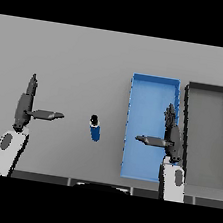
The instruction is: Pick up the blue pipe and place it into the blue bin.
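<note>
Across the grey worktop (91,60), the blue bin (154,89) lies at three o'clock, right hand (169,137) spread above it. Left hand (25,108), spread, idles at nine. Blue pipe (95,128) lies centre; approach squarely, closing across its short body.

Short blue pipe (95,128) with a dark end cap, lying on the grey tabletop (81,58), dark end pointing away, slightly tilted. Blue bin (156,82), long, rectangular, open-topped, lengthwise front to back, well apart on the pipe's right.
</note>
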Robot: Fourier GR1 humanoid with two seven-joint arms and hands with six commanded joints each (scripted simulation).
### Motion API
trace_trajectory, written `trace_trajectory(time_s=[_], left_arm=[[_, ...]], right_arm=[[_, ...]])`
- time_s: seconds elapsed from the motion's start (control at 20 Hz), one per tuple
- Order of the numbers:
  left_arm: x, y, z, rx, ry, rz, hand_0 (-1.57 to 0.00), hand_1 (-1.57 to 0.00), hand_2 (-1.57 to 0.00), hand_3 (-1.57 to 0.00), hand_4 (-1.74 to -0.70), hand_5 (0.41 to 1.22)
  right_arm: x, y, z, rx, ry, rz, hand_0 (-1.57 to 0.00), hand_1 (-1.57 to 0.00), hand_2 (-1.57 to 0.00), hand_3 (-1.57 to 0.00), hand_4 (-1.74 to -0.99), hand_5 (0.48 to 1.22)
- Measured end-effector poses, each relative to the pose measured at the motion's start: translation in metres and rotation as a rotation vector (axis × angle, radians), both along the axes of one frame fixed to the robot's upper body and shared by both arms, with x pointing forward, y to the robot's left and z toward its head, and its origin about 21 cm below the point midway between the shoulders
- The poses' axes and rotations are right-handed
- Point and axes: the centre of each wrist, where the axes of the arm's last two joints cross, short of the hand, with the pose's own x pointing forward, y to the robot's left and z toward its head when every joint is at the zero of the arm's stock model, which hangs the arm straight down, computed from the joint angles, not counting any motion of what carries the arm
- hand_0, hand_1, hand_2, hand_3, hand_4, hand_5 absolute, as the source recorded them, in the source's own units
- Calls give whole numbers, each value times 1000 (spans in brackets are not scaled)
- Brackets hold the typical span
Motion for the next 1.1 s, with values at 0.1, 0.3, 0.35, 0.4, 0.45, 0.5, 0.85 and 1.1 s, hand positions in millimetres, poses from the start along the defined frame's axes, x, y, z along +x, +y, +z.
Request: trace_trajectory(time_s=[0.1, 0.3, 0.35, 0.4, 0.45, 0.5, 0.85, 1.1], left_arm=[[-1, -1, 0, 1, -10, -2, 1, 1, 1, 1, -1006, 586], [-5, -4, -2, 4, -13, -5, 1, 1, 1, 1, -1006, 586], [-15, 8, -1, 75, -27, -138, 1, 1, 1, 1, -1011, 588], [-22, 16, -1, 110, -24, -219, 1, 1, 1, 1, -1011, 588], [-25, 21, 0, 135, -13, -263, 1, 1, 1, 1, -1010, 588], [-28, 26, 0, 155, -2, -286, 1, 1, 1, 1, -1010, 589], [-32, 22, 2, 134, 9, -445, 1, 1, 1, 1, -1020, 582], [-39, 6, 9, 163, 97, -618, 1, 1, 1, 1, -1052, 513]], right_arm=[[-1, -1, 0, 0, -2, -1, 1, 1, 1, 1, -1222, 603], [-4, -5, 0, -5, -3, -3, 1, 1, 1, 1, -1222, 603], [-13, -18, 3, -112, -73, 43, 1, 1, 1, 1, -1227, 603], [-21, -23, 5, -157, -101, 84, 1, 1, 1, 1, -1230, 601], [-27, -21, 6, -184, -107, 106, 1, 1, 1, 1, -1228, 599], [-26, -20, 10, -209, -97, 116, 1, 1, 1, 1, -1232, 599], [-29, -16, 16, -247, -77, 134, 1, 1, 1, 1, -1215, 587], [-27, -17, 17, -246, -128, 163, 1, 1, 1, 1, -1229, 606]])
